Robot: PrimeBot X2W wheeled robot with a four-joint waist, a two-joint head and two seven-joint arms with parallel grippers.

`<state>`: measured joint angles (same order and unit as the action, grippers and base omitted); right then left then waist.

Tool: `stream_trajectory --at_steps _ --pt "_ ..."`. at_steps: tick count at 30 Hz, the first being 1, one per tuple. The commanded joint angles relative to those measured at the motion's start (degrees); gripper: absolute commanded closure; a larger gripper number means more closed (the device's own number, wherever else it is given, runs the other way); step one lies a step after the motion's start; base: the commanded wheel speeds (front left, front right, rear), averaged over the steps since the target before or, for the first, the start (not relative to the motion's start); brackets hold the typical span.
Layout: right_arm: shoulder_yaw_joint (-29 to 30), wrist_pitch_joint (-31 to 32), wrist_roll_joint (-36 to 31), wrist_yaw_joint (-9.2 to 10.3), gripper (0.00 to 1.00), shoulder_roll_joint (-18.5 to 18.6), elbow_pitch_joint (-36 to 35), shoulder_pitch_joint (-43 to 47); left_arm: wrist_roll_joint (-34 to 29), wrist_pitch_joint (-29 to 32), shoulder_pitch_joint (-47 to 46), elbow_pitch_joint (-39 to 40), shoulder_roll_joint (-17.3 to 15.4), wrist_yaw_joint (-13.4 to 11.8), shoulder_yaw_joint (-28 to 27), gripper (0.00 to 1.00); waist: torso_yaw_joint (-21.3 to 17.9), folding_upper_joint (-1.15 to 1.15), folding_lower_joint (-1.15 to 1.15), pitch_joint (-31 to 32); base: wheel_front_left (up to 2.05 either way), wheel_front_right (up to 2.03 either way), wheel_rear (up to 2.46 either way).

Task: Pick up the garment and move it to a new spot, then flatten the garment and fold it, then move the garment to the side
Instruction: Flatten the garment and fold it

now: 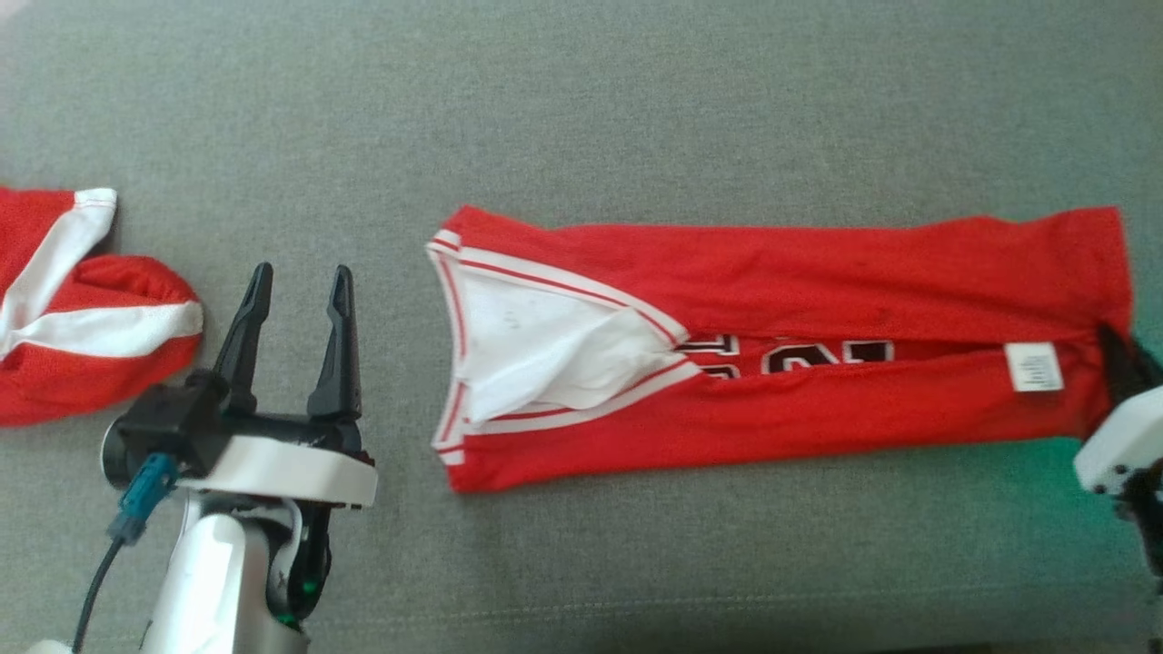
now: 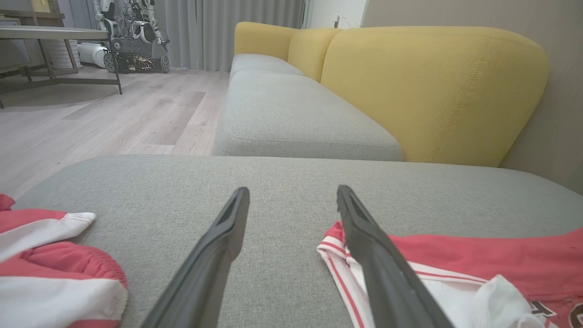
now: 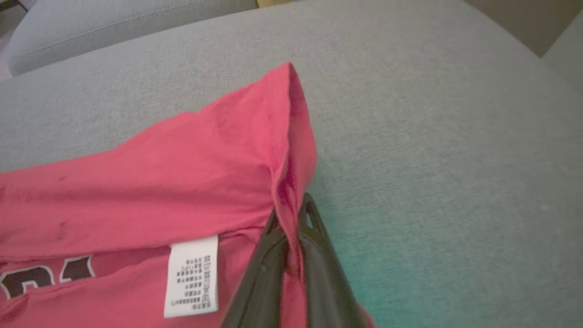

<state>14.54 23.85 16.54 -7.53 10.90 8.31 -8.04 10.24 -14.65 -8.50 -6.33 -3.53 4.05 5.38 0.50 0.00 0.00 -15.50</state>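
Observation:
The garment (image 1: 818, 272) is a red jersey with white trim and black print. It lies folded into a long strip across the grey cushion (image 1: 581, 109), neck opening toward the left. At its right end, my right gripper (image 1: 1113, 341) is shut on the hem. In the right wrist view the red garment (image 3: 182, 182) edge is pinched between the two dark fingers of the right gripper (image 3: 291, 214), beside a white label (image 3: 191, 275). My left gripper (image 1: 302, 272) stands open just left of the neck end, holding nothing. In the left wrist view the left gripper (image 2: 294, 191) hovers over grey fabric beside the garment (image 2: 478, 259).
A second red and white piece of clothing (image 1: 82, 309) lies bunched at the cushion's left edge (image 2: 45, 264). Beyond are a grey sofa seat (image 2: 296, 114) with yellow backrests (image 2: 432, 91), wooden floor (image 2: 114, 114) and a table (image 2: 45, 34).

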Motion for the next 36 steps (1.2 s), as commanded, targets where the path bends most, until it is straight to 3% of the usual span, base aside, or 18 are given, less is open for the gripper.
stream_trajectory --at_steps 1,8,13,18,25,36 --pt "-0.2 -0.6 -0.4 0.04 1.00 1.7 -2.2 -0.4 -0.3 -0.3 -0.9 1.4 -0.4 0.2 -1.8 0.00 0.1 0.00 0.00 0.2 0.00 0.00 0.00" --pt "-4.4 -0.2 0.5 0.04 1.00 2.2 -8.3 -1.3 -0.2 -0.3 0.5 1.0 0.0 0.2 -2.4 0.00 -0.1 0.00 0.00 2.7 0.00 0.00 0.00" --pt "-12.2 2.4 1.4 0.04 1.00 1.5 -16.3 -3.4 -0.2 -0.3 1.0 0.7 0.2 0.3 -2.2 0.00 -0.2 0.00 0.00 4.3 0.00 0.00 0.00" --pt "-23.5 5.1 3.7 0.04 1.00 -1.2 -18.6 -6.2 0.1 -0.3 1.1 0.2 0.3 0.5 -1.4 0.00 0.7 0.00 0.00 5.3 0.00 0.00 0.00" --pt "-36.4 1.8 9.6 0.04 1.00 -7.1 -10.8 -10.3 0.3 -0.3 0.1 -0.5 0.5 0.4 0.1 0.00 3.7 0.00 0.00 4.5 0.00 0.00 0.00" --pt "-50.5 -11.1 23.2 0.04 1.00 -8.0 6.2 -16.7 1.1 -0.3 -2.0 -0.8 0.6 0.2 1.9 0.00 8.5 0.00 0.00 1.3 0.00 0.00 0.00"
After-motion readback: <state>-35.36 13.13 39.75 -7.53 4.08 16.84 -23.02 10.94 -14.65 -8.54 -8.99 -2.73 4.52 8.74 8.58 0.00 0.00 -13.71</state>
